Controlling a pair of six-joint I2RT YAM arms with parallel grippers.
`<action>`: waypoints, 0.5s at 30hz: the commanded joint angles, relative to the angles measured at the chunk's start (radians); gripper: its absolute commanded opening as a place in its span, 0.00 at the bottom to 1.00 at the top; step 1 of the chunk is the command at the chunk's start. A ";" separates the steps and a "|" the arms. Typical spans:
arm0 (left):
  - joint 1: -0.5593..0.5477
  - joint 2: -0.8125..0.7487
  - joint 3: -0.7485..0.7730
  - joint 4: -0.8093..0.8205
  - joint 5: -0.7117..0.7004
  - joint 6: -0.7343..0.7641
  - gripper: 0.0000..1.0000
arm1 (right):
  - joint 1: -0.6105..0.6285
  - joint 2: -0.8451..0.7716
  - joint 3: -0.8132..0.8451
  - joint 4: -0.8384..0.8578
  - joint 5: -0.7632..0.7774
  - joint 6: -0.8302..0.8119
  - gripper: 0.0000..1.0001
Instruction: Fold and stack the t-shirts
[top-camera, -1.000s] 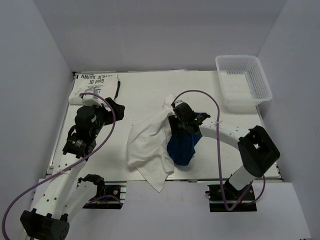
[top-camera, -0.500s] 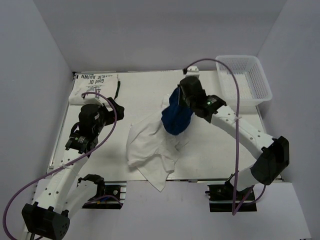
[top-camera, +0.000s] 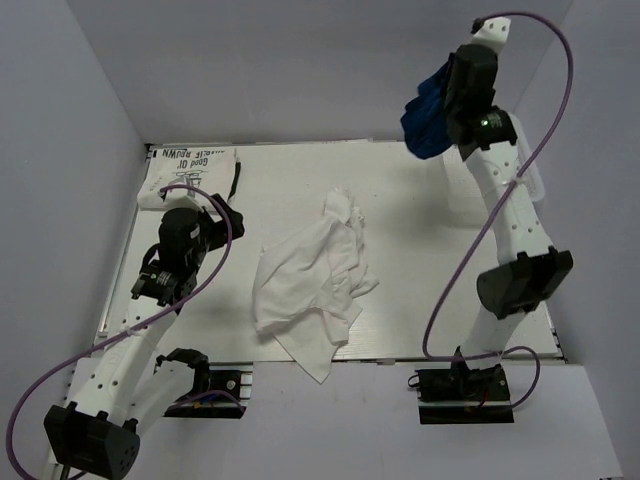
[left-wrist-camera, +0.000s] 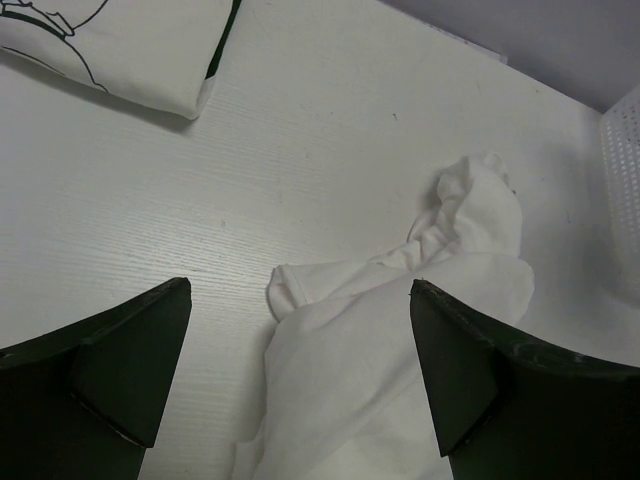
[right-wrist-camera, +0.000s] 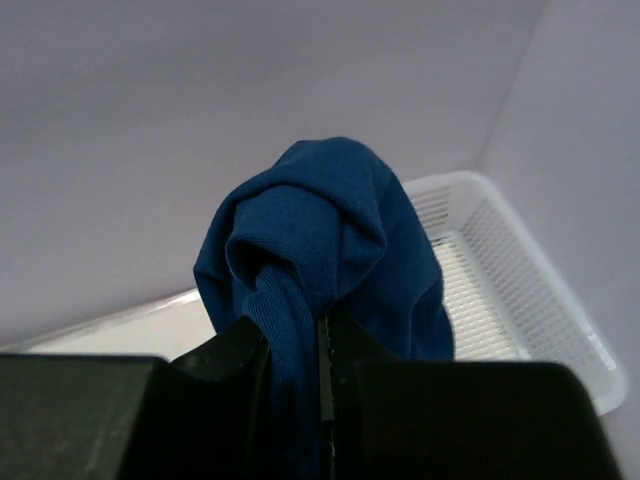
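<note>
We see the R gripper (top-camera: 452, 98) way up high at the far right, above the back edge of the table (top-camera: 430, 260). Its two fingers are pinched tight on the dark blue t-shirt (top-camera: 425, 118), & the shirt hangs in a bunched lump from them. In the R wrist view the blue cloth (right-wrist-camera: 320, 220) comes up out of the thin gap btw the fingers. Under it & a bit to the right is the white mesh basket (right-wrist-camera: 520, 290). The blue shirt is up in the air over that spot, not lying in the basket. In the part of the basket we can see, only its own mesh floor & walls show; the rest is hidden by the shirt & the gripper. The crumpled white t-shirt (top-camera: 310, 285) lies in a loose heap near the middle of the table, well apart from the R gripper. The folded white t-shirt (top-camera: 185, 168) w/ black letters lies flat in the far left corner. The L gripper (top-camera: 222, 212) is well above the table, btw the folded shirt & the heap. Its fingers stand wide apart & hold nothing. In the L wrist view the heap (left-wrist-camera: 400, 330) is just ahead of the fingers, the folded shirt (left-wrist-camera: 120, 50) is off at the top left, & a bit of basket wall shows at the right edge.
</note>
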 joint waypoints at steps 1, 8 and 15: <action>-0.004 0.015 0.030 -0.019 -0.036 -0.004 1.00 | -0.158 0.120 0.156 0.010 -0.088 -0.078 0.00; 0.007 0.084 0.099 -0.030 -0.020 -0.004 1.00 | -0.288 0.402 0.190 0.047 -0.292 -0.051 0.91; 0.007 0.066 0.099 -0.039 -0.020 -0.015 1.00 | -0.320 0.274 0.053 0.047 -0.685 -0.037 0.91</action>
